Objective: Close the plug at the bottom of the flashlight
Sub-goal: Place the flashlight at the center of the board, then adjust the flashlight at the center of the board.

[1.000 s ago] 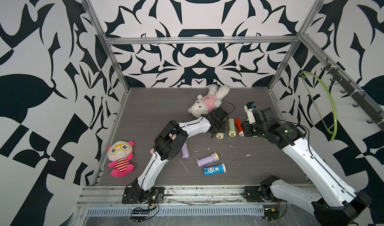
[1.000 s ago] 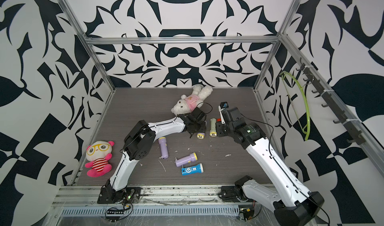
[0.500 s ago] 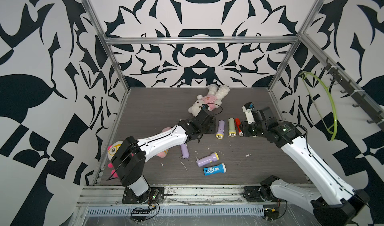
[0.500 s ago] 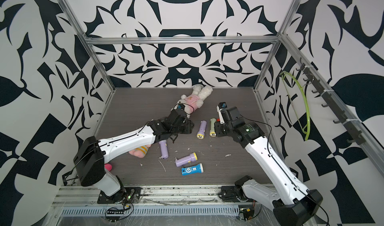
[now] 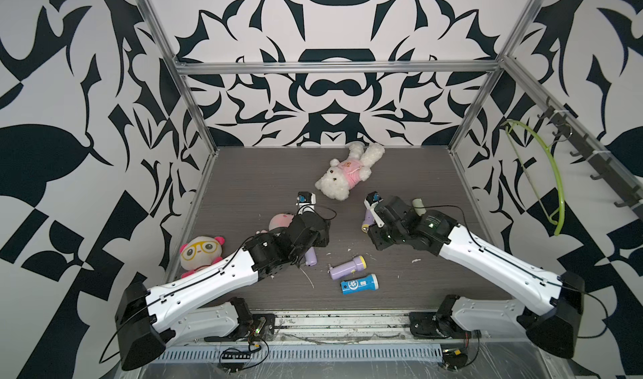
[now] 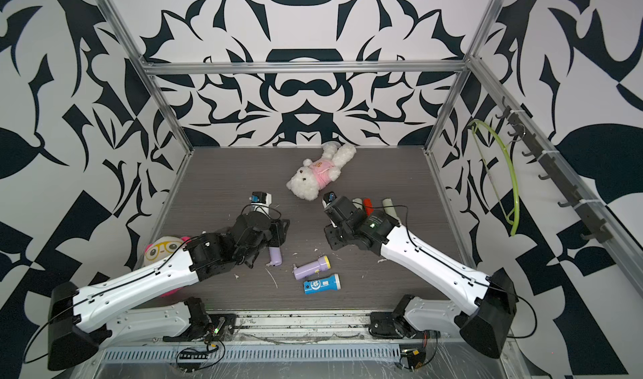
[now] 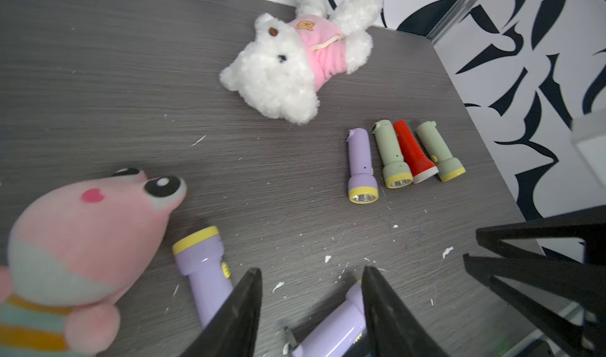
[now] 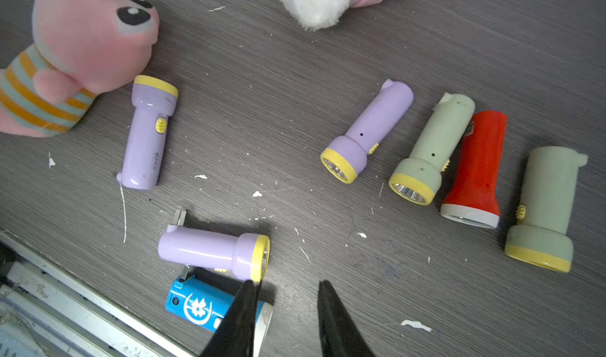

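Flashlight (image 7: pixel 359 155) in purple lying in row, left jaws drawn back from it, apart, right jaws apart

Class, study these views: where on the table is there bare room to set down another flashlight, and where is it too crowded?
Free: the far-left stretch of table, between the left wall rail and the white bear; also the far-right corner behind the row of four flashlights. Crowded: that row, and the near middle around the blue flashlight.
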### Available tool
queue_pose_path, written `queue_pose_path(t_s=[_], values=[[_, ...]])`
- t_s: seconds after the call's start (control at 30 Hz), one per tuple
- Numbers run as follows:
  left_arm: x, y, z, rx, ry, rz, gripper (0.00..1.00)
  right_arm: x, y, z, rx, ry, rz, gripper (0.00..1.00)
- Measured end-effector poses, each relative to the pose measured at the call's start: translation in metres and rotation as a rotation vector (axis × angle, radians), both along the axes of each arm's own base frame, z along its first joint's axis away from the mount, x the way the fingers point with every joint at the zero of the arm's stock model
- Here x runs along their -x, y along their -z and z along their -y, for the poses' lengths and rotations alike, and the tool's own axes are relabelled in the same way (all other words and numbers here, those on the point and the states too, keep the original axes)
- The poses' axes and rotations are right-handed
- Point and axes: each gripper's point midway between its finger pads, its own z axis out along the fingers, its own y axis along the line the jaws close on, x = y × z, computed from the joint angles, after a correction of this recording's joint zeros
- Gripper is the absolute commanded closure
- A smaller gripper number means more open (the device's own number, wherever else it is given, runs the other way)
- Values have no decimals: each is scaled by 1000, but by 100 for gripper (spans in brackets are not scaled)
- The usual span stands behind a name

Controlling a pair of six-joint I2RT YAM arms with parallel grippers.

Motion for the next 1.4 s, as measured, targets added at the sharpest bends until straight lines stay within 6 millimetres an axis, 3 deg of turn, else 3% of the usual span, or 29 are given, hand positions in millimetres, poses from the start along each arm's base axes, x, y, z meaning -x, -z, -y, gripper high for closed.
queue_pose_path(t_s=[0.23, 0.5, 1.03, 1.2, 1.23, 1.33, 1.4], values=[[11, 31, -19, -73, -26, -61, 47, 2, 14, -9, 11, 24, -32, 67], [16, 40, -27, -86, -36, -79, 46, 14, 34, -13, 42, 27, -63, 66], [27, 35, -62, -109, -89, -64, 45, 5, 56, -1, 117, 68, -26, 66], [25, 55, -57, -177, -85, -104, 46, -3, 53, -1, 110, 77, 1, 65], [24, 63, -55, -208, -83, -121, 49, -4, 52, -1, 103, 74, -2, 68], [25, 91, -48, -306, -60, -190, 58, -6, 54, -4, 70, 62, -29, 91], [26, 106, -44, -345, -46, -229, 59, -8, 56, -7, 58, 50, -41, 91]])
